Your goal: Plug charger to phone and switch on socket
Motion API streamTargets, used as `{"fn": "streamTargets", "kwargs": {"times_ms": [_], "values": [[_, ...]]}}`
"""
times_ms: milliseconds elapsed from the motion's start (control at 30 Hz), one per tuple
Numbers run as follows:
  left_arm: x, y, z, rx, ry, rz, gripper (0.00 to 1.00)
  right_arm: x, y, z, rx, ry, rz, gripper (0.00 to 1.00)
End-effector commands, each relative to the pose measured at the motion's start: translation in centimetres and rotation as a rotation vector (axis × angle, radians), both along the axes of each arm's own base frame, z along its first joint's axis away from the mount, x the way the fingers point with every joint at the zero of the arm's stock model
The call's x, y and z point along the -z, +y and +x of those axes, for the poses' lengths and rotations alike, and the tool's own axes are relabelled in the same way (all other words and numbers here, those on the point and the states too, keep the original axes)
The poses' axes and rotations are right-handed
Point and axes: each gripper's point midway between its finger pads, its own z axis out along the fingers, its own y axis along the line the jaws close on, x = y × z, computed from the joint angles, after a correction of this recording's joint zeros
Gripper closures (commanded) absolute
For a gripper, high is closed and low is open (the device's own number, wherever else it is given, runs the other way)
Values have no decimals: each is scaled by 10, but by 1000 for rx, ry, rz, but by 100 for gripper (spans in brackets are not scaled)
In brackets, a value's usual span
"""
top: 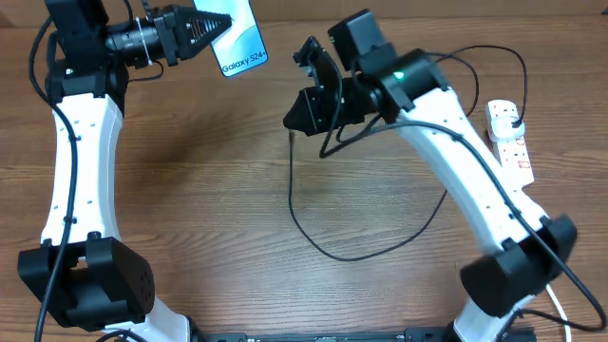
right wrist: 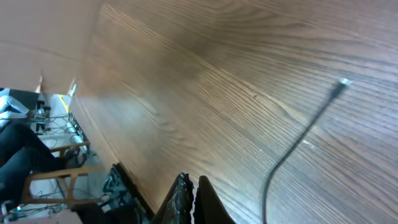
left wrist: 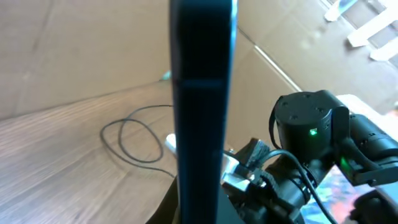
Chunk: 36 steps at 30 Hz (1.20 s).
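Note:
My left gripper is shut on the phone and holds it off the table at the back left, its "Galaxy S24+" end pointing toward the table's front. In the left wrist view the phone is a dark edge-on bar rising from the gripper. The charger cable loops over the table's middle. Its connector tip lies free on the wood. My right gripper hangs shut high above the table; in the right wrist view the gripper has the cable beside it, not between the fingers. The socket lies at the right edge.
The socket's thick white cord runs toward the front right corner. The right arm fills the lower right of the left wrist view. Both arm bases stand at the table's front edge. Chairs and clutter show past the table's edge.

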Motion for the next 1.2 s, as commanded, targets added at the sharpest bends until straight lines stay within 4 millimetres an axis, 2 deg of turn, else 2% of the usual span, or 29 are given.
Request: {"fn": "streamTargets", "kwargs": {"times_ms": [0, 33, 100, 133, 167, 200, 233, 300, 367, 400, 433, 467, 533, 633, 700, 800, 867, 933, 967, 1100, 1167], "values": [[-13, 0, -13, 66, 62, -53, 96, -9, 4, -8, -29, -34, 0, 96], [-13, 0, -13, 67, 67, -54, 96, -7, 4, -8, -18, -34, -16, 96], [-10, 0, -14, 64, 89, -58, 96, 11, -11, 3, 129, -9, -132, 96], [-8, 0, -12, 53, 104, -57, 96, 18, -20, 9, 207, -1, -185, 93], [-5, 1, -10, 33, 129, -55, 96, 27, -33, 16, 315, 11, -250, 75], [0, 2, -7, 9, 149, -49, 96, 31, -39, 18, 356, 15, -276, 62], [8, 5, -3, -33, 186, -36, 96, 38, -47, 20, 407, 24, -311, 42], [36, 13, 6, -152, 274, 31, 96, 46, -50, 19, 429, 44, -328, 18], [77, 31, 12, -316, 401, 161, 96, 51, -52, 17, 427, 60, -344, 8], [104, 45, 11, -419, 484, 270, 96, 55, -53, 15, 424, 74, -357, 6], [120, 55, 8, -481, 535, 339, 96, 57, -53, 13, 420, 84, -365, 6], [145, 72, 0, -581, 616, 471, 96, 61, -54, 11, 405, 96, -379, 5], [166, 85, -14, -669, 688, 627, 96, 59, -53, 15, 390, 97, -393, 6], [171, 83, -19, -673, 703, 670, 96, 55, -52, 28, 399, 115, -402, 6], [172, 79, -20, -663, 705, 675, 96, 62, -53, 41, 390, 137, -427, 6], [172, 73, -21, -652, 701, 679, 96, 94, -51, 67, 403, 169, -458, 7], [173, 71, -24, -642, 711, 685, 96, 118, -43, 90, 419, 133, -452, 8], [175, 70, -27, -637, 722, 690, 96, 132, -36, 103, 433, 107, -453, 15], [175, 70, -28, -634, 729, 692, 96, 140, -33, 108, 436, 96, -455, 23], [176, 70, -31, -631, 739, 695, 96, 172, -16, 115, 443, 98, -460, 29], [176, 70, -31, -631, 740, 695, 96, 184, -15, 114, 468, 105, -491, 30]]}}
